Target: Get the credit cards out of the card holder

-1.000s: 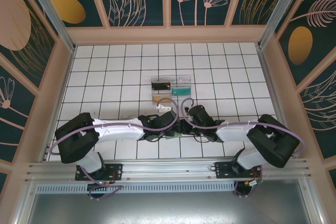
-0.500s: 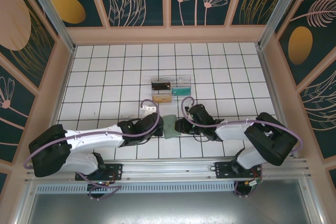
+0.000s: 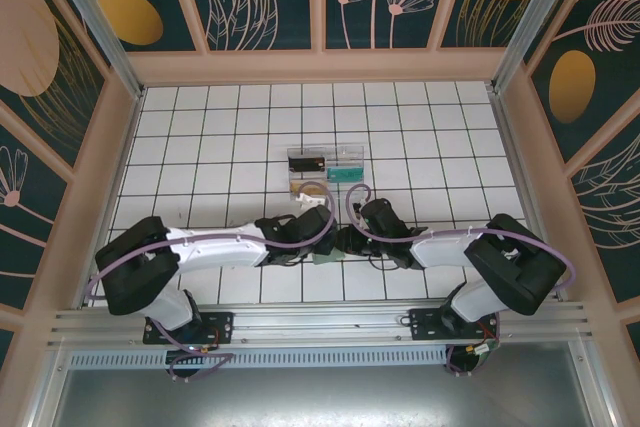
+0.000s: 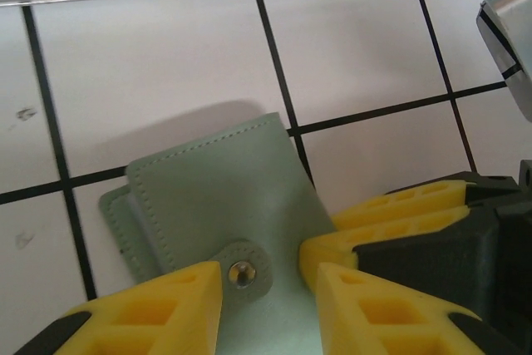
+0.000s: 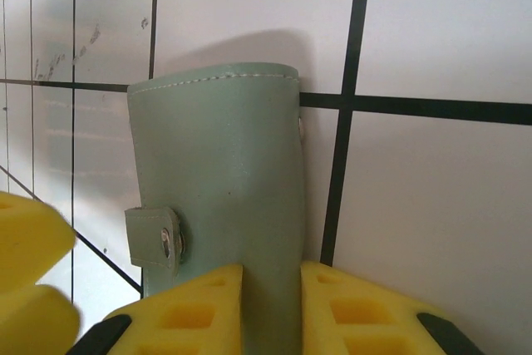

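I have the card holder [image 4: 220, 205] flat on the tabletop [image 3: 200, 147], between my two tools: the left tool [image 4: 268, 288] over its left side, the right tool [image 5: 272, 288] at its right edge. The clear tray [image 3: 326, 169] sits behind it.

Card holder [image 3: 327, 259] between facing jaws

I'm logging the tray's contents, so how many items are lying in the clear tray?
3 in the clear tray: dark item far-left, teal item right, tan item near-left. More may be hidden under them.
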`<act>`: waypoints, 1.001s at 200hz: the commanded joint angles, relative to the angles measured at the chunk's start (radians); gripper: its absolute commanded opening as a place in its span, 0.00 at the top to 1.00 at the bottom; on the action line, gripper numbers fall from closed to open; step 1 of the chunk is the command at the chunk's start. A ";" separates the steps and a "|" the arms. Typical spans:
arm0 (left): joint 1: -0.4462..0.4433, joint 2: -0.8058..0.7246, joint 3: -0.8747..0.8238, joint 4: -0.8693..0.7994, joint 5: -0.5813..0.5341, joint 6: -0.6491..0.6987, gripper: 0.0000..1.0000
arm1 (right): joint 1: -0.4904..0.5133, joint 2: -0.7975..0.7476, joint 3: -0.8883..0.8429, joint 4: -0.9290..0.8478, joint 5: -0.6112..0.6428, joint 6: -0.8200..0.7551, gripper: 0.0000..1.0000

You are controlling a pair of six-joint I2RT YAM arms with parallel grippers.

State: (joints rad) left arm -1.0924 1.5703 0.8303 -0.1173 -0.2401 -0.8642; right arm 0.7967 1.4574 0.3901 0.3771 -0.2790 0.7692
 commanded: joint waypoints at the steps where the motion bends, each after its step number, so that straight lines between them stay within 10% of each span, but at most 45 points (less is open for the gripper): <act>1: -0.008 0.047 0.043 -0.058 0.011 0.029 0.63 | -0.010 0.033 -0.034 -0.030 0.013 0.014 0.79; 200: -0.008 0.177 0.131 -0.164 -0.032 -0.007 0.61 | -0.011 -0.168 -0.192 0.119 -0.061 0.046 0.63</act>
State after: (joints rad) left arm -1.1007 1.7164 0.9379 -0.2321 -0.2718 -0.8650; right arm 0.7731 1.2606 0.2241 0.4347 -0.2993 0.8177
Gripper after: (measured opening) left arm 0.394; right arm 0.369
